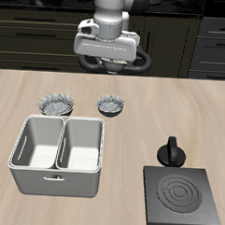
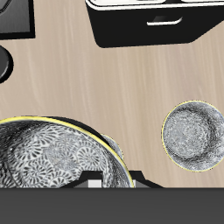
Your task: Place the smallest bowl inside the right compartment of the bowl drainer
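Wood-grain counter, arm held high over its back edge, gripper (image 1: 109,67) pointing down, jaw opening impossible to tell, smallest bowl (image 1: 112,105) below it, at the counter's back, apart.

- The bowl drainer (image 1: 31,182) stands on the counter (image 1: 132,125) near its front edge, toward one front corner, its two wells side by side along that edge.
- The ringed slab (image 1: 207,217) lies at the other front corner, well apart from the drainer.
- A knobbed object (image 1: 170,151) stands just behind the slab's back edge.
- The widest bowl (image 1: 57,104) sits just behind the drainer, toward the counter's middle depth.
- The mid-sized bowl (image 1: 112,105) sits beside it, level with it, behind the drainer's corner nearest the slab.
- The smallest bowl (image 2: 52,162) shows close under the wrist camera, farther back than the drainer; whether it touches the counter cannot be told.
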Tool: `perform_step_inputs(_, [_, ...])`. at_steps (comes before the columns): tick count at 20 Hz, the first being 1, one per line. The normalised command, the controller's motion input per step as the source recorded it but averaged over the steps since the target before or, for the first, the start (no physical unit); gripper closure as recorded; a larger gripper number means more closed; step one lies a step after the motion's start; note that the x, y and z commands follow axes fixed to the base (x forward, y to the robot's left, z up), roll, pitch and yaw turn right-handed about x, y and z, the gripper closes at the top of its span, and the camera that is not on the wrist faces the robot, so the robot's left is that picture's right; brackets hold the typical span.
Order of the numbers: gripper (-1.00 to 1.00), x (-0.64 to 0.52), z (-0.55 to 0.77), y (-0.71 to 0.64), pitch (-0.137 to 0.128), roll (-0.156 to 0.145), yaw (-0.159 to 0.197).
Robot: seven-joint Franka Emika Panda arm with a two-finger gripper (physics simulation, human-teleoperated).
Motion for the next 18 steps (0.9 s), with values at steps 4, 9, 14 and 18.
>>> perform_step_inputs(4, [1.0,0.04,0.12,-0.21,0.009,0.001,0.008])
perform_step_inputs(9, [1.0,0.17,0.12,-0.32,0.06,0.052,0.007])
perform_step_inputs(14, [1.0,0.3,0.21,-0.38,0.025,0.058,0.013])
perform_step_inputs(18, [1.0,0.26,0.31,-0.33,-0.001,0.031,-0.03])
